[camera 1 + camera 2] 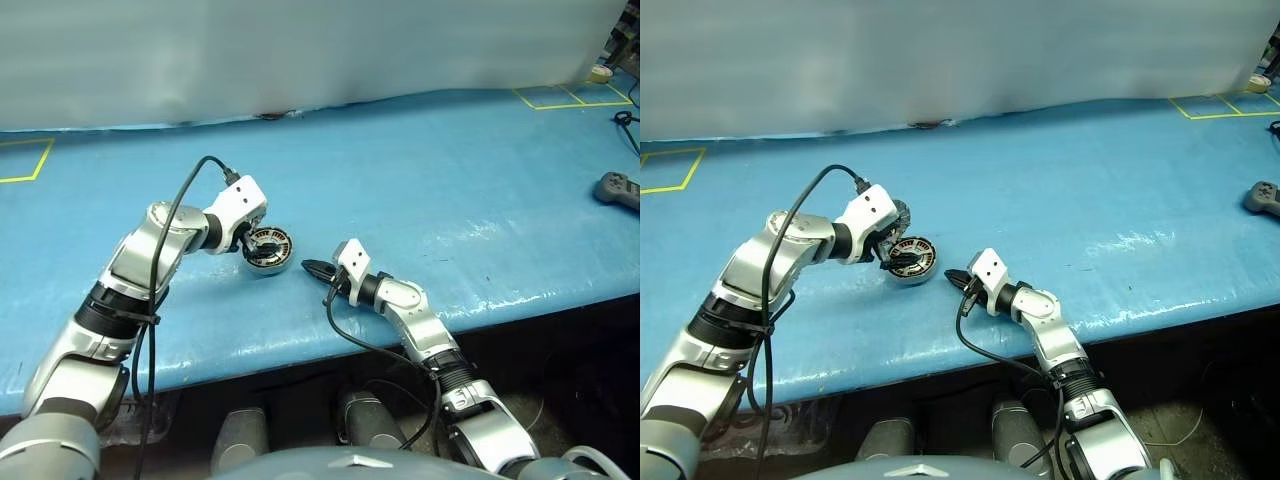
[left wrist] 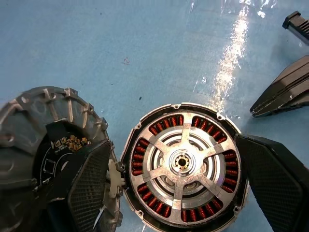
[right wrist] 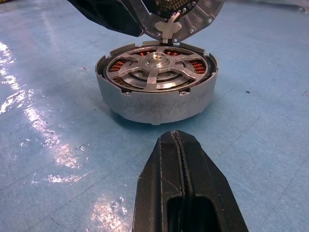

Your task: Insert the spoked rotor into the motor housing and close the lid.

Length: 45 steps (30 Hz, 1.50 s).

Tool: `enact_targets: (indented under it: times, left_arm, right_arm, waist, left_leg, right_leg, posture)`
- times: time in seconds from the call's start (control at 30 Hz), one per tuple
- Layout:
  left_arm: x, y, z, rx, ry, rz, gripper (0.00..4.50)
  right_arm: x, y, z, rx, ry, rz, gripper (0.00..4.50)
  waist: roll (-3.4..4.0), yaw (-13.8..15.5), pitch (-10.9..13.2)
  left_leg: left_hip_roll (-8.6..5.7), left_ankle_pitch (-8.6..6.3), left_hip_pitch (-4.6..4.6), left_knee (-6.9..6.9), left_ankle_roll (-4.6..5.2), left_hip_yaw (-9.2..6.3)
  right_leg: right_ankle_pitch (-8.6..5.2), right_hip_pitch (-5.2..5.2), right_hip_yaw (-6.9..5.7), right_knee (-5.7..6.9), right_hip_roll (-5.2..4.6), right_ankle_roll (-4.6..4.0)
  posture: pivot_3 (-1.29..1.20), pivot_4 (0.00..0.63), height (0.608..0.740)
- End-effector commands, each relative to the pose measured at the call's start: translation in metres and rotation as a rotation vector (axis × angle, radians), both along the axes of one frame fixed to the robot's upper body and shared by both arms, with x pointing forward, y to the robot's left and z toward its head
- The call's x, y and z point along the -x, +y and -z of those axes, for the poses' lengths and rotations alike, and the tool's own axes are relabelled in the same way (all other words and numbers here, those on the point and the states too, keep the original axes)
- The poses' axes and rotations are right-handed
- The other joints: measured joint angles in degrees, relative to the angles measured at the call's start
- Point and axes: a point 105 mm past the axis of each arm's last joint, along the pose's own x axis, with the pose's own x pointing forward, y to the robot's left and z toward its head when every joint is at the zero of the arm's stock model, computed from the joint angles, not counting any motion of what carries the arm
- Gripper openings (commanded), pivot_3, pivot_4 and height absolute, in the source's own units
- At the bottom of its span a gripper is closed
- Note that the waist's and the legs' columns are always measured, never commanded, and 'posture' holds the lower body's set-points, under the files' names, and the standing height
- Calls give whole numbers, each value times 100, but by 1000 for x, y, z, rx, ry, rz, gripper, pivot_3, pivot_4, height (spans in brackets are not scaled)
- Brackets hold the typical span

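We see the motor housing [image 3: 154, 99] as a shallow round casing of silver-grey metal, sitting flat on the blue table [image 1: 450, 180] a little left of the table's middle, near the front edge. Its outer wall is plain and slightly scuffed, with small tabs around the rim. Inside, a ring of copper-red windings [image 2: 145, 157] runs around the edge. The spoked rotor [image 2: 182, 162] lies seated in the housing on top of those windings: its flat spokes run out from a shiny hub with a small toothed bore to an outer ring that sits just within the casing's rim. Under this light its spokes read as grey metal.

The lid [image 2: 43, 125] stands open, tipped up on its hinge at the housing's rim on the side toward the left arm. Its inner face shows ribbed metal segments around the edge and a dark circuit patch with small gold-coloured parts.

Our left gripper [image 2: 183, 193] hangs just above the housing, its two black fingers spread wide, one on either side of the casing, holding nothing. One finger lies in front of the raised lid; whether it touches the lid we cannot tell.

Our right gripper [image 3: 179, 145] rests low over the table, just to the right of the housing and pointing at it, its jaws pressed together and empty, apart from the casing.
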Motion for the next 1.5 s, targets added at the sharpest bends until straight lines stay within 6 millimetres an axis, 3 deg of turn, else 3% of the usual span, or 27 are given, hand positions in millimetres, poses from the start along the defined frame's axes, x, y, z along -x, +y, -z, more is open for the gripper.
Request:
enact_targets:
  times: [0.03, 0.47, 0.57, 0.93, 0.97, 1.5]
  left_arm:
    - [5, -1, -18, 49, -55, -1, 4488]
    - [26, 8, -34, 277, -161, -88, 4488]
    - [32, 8, -35, 320, -181, -100, 3875]
    - [57, 6, -19, 400, -291, -113, 164]
    - [58, 6, -18, 410, -304, -119, 15]
    - [86, 7, 13, 526, -466, -236, 15]
  right_arm:
    - [-3, 3, -15, -24, -53, -12, 0]
    - [-2, 4, -14, -20, -47, -20, 0]
    - [-2, 4, -14, -18, -46, -24, 0]
    - [0, 4, -13, -13, -44, -32, 0]
    - [0, 3, -13, -11, -44, -32, 0]
    - [2, -8, -12, 1, -31, -12, 0]
  waist:
    - [0, 1, 0]
    - [0, -1, 0]
    - [0, 6, 0]
    - [2, 12, -1]
    - [2, 16, -1]
    - [-6, 26, 4]
  left_leg:
    - [0, 0, 0, 0, 0, 0]
    - [2, 0, 2, 0, 0, 0]
    - [2, 0, 2, 0, 0, 1]
    - [2, 0, 8, 0, -1, 3]
    - [2, 0, 8, 0, -1, 3]
    - [-2, -5, -21, 34, -8, 28]
  right_leg:
    - [0, 0, 0, 0, 0, 0]
    - [0, 1, 0, 0, 0, 0]
    - [0, 1, 0, -1, -2, 0]
    - [0, 6, 2, -2, -3, -1]
    - [-1, 6, 3, -2, -4, -3]
    - [-4, -5, 19, -17, -16, -8]
  posture:
    - [0, 150, 740]
    - [0, 150, 740]
    - [0, 150, 740]
    - [0, 150, 740]
    - [0, 150, 740]
    - [0, 150, 740]
